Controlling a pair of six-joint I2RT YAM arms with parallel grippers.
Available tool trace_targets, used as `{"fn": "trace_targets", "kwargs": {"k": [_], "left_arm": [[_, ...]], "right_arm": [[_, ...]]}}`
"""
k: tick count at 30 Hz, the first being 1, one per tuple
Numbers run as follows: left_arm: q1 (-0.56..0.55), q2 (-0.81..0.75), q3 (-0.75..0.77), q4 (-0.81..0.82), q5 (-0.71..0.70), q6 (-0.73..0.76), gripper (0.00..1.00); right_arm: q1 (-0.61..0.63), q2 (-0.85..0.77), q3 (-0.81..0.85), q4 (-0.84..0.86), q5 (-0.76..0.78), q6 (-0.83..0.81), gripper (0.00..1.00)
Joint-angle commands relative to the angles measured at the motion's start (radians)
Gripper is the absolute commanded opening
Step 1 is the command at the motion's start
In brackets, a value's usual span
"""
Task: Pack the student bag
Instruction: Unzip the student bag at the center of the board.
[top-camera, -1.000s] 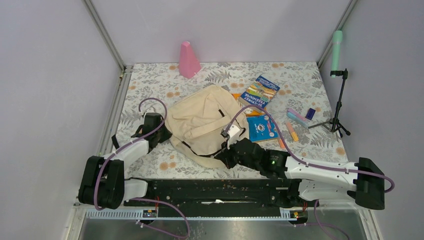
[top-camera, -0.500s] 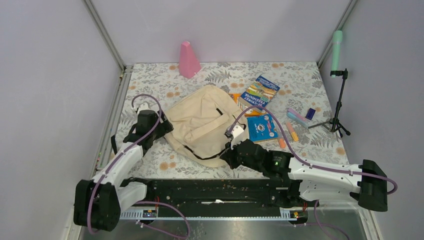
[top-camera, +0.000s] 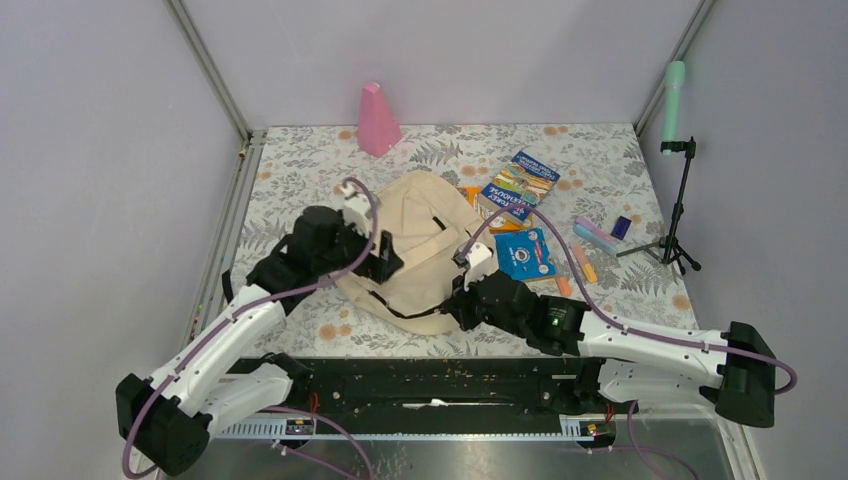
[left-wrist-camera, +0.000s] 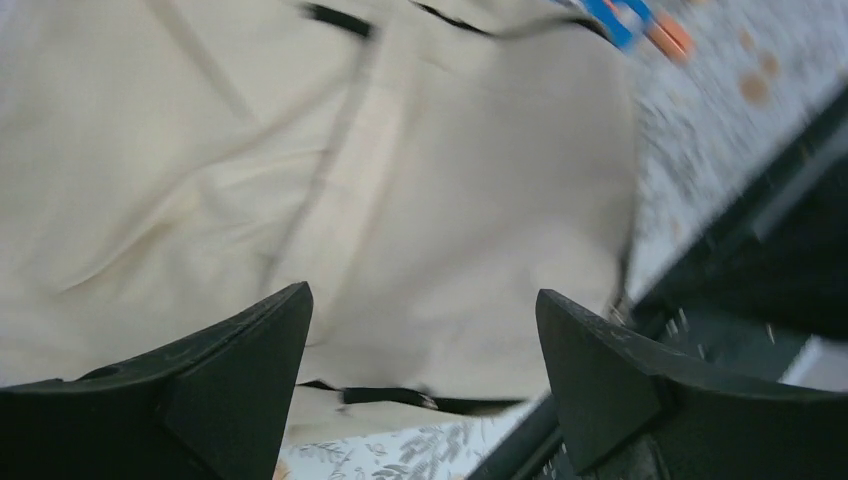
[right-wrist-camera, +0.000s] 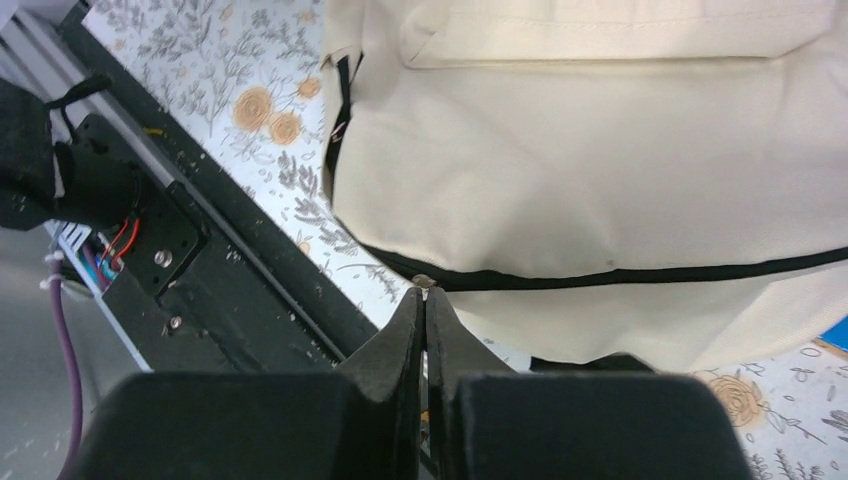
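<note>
Two claws are at the student bag (top-camera: 425, 225), which lies flat in the middle of the desk (top-camera: 300, 170), its near edge toward the arm bases. What changed in the last second is on the left: that arm was low at the bag's left edge, and it has since swung up and inward. The left claw (left-wrist-camera: 422, 295) now hangs over the cream fabric with its fingers spread wide, gripping nothing. The right claw (right-wrist-camera: 424, 292) has hardly moved. It is clenched at the bag's near edge, its tips right at the black zipper line (right-wrist-camera: 600, 277), where a small grey bit sits. That bit may be the pull, but I cannot tell whether it is actually pinched. My reading is that the left side has let go to find a new hold, probably to steady or spread the fabric while the right works the zipper. Packing proper has not begun: the books (top-camera: 518, 185), blue packet (top-camera: 524, 255) and pens (top-camera: 582, 262) lie outside, right of the bag.
</note>
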Motion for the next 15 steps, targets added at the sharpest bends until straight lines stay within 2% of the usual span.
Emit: {"fn": "trace_targets", "kwargs": {"k": [1,8,15], "left_arm": [[-0.163,-0.011,-0.018,0.016,0.201,0.255,0.85],[-0.267,0.083,0.001,0.046,0.213,0.371,0.85],[-0.343,0.199,0.047,0.070,0.189,0.364,0.84]], "right_arm": [[-0.063,-0.045,0.019,0.031,-0.022,0.024,0.00],[-0.142,-0.104,-0.038,0.097,-0.108,0.059,0.00],[-0.151,-0.125,-0.066,0.099,-0.113,0.081,0.00]]}}
